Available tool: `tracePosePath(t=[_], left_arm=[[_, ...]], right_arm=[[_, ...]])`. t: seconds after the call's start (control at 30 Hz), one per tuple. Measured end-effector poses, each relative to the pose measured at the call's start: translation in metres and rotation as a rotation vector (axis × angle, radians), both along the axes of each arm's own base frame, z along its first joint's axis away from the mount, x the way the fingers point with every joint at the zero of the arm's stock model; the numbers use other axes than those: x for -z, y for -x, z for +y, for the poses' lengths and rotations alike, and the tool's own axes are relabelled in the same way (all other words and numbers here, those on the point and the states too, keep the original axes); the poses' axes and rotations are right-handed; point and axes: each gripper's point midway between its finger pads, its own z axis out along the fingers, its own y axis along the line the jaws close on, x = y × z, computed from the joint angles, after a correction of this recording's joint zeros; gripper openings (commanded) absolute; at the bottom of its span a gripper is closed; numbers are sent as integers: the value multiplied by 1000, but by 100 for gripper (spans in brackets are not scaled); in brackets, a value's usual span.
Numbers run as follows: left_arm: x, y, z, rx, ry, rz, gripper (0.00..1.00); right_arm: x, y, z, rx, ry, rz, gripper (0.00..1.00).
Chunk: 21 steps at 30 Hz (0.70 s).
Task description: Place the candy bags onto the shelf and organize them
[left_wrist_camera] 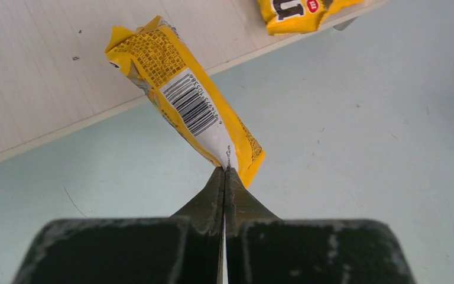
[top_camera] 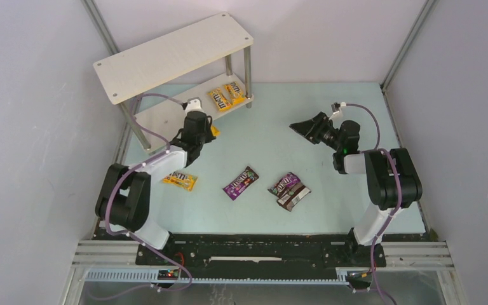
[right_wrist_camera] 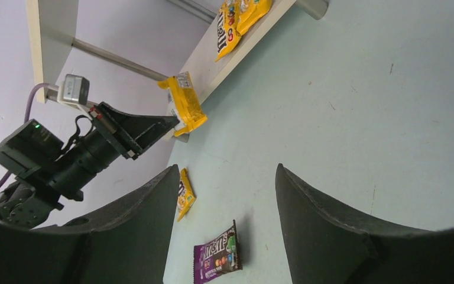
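From above, the shelf stands in the far left corner of the pale green table. Two yellow candy bags lie side by side at the right end of its lower board, beside a metal leg, and the top board overhangs them. My left gripper sits just in front of that board, pinching a third yellow bag. Nearer my bases, well clear of the shelf, lie a fourth yellow bag, a purple bag, and a second purple bag touching a dark brown bag. My right gripper hovers right of the shelf.

Left wrist: my fingertips are closed tight on the corner of the third yellow bag, barcode side up. Its far end reaches over the lower board's front edge. I cannot tell whether it touches.

Right wrist: my fingers stand apart, holding nothing, above the bare table, pointing towards the shelf.
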Motion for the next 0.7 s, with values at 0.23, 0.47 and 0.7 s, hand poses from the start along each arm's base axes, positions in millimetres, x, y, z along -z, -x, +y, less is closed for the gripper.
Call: tracePosePath(t=[0.23, 0.47, 0.7], left_arm=[[7, -18, 8, -9, 20, -19, 0], [3, -40, 13, -3, 64, -71, 0], [1, -67, 20, -24, 130, -70, 4]], right_arm=[[1, 0, 1, -3, -7, 2, 69], [-1, -1, 0, -1, -18, -3, 69], [-1, -1, 0, -7, -25, -4, 69]])
